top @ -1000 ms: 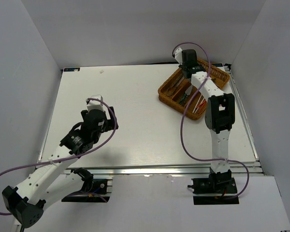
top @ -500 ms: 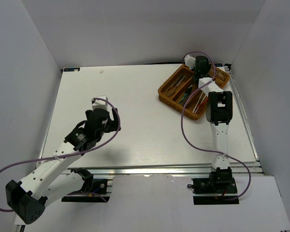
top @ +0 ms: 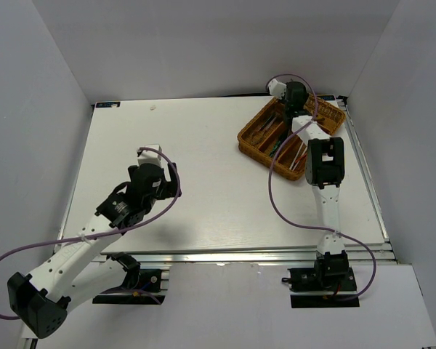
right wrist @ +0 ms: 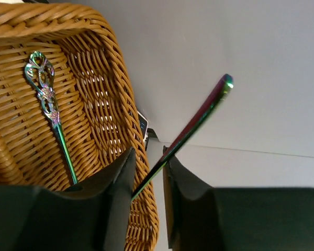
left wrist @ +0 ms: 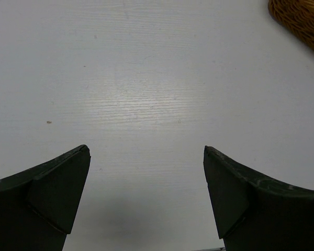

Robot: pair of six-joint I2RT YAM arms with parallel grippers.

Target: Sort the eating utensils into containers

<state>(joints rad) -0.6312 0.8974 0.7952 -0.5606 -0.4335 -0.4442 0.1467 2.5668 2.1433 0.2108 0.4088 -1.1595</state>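
Observation:
The brown wicker tray (top: pixel 248 139) sits at the table's far right, and several utensils (top: pixel 280 142) lie in its long compartments. My right gripper (top: pixel 288 113) hangs over the tray's far end. In the right wrist view its jaws (right wrist: pixel 149 162) stand a little apart. A slim iridescent utensil (right wrist: pixel 199 115) slants loosely through the gap, its tip pointing up past the tray wall (right wrist: pixel 102 78). An ornate iridescent utensil (right wrist: pixel 47 99) lies inside the tray. My left gripper (top: pixel 170 179) is wide open over bare table at mid-left, with nothing between its fingers (left wrist: pixel 146 157).
White walls close in the table on three sides. The tray's corner (left wrist: pixel 298 21) shows at the top right of the left wrist view. The right arm's purple cable (top: pixel 276 182) loops left of that arm. A small dark device (right wrist: pixel 143 125) lies behind the tray.
The right gripper's jaws have parted around the iridescent utensil, and its wrist has shifted over the tray's far end. The left arm settled slightly lower and then stayed still.

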